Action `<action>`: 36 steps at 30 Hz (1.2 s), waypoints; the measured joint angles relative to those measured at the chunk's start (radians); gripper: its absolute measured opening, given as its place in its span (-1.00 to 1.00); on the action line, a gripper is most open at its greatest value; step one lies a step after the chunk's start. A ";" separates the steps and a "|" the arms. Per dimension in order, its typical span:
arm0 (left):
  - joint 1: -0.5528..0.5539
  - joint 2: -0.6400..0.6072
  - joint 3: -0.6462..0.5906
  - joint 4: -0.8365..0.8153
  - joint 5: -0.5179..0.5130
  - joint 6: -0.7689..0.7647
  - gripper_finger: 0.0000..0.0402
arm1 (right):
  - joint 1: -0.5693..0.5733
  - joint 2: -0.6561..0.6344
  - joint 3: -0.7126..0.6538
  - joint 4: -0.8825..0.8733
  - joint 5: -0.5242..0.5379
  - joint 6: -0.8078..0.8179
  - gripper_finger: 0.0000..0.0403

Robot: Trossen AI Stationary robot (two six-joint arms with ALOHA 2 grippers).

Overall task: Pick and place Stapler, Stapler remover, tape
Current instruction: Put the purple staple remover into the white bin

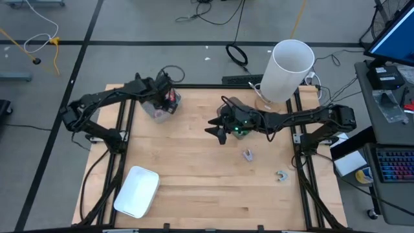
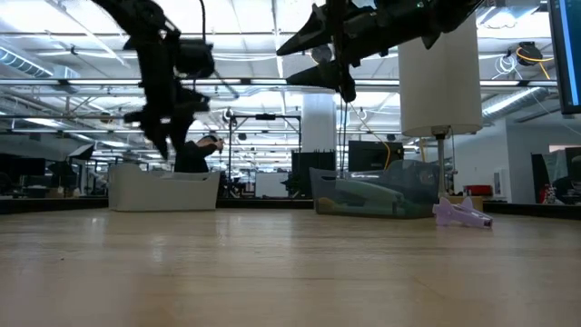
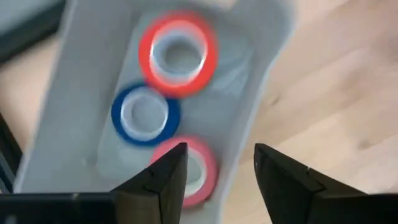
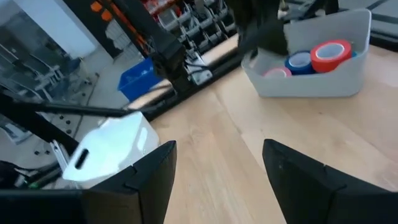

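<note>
Three tape rolls lie flat on the floor of a grey bin (image 3: 74,93) at the table's far left: a red tape roll (image 3: 178,54), a blue one (image 3: 145,114) and a pink one (image 3: 202,171). My left gripper (image 3: 217,168) hangs open just above the bin, pointing down, with nothing between its fingers. My right gripper (image 1: 220,133) stands open above the table's middle, roughly level, and holds nothing. A small purple thing (image 1: 248,155) and a small grey-green thing (image 1: 281,175) lie on the wood at the near right; which is the stapler and which the stapler remover I cannot tell.
A white open container (image 1: 137,191) lies at the near left. A tall white cylinder (image 1: 291,70) stands at the far right. Bare wood lies between the bin (image 1: 158,107) and the two small things. Black frame rails run along the table's left and right sides.
</note>
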 joint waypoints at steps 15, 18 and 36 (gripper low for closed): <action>-0.345 -0.002 0.204 0.214 0.123 -0.114 -0.06 | 0.000 -0.119 0.001 -0.839 -0.259 -0.124 0.13; -0.452 -0.002 0.204 0.317 0.068 -0.159 -0.06 | 0.000 -0.142 0.000 -1.043 -0.255 -0.122 0.13; -0.830 0.085 0.201 0.614 -0.400 -0.338 -0.06 | 0.001 -0.230 -0.330 -0.805 -0.205 0.147 0.11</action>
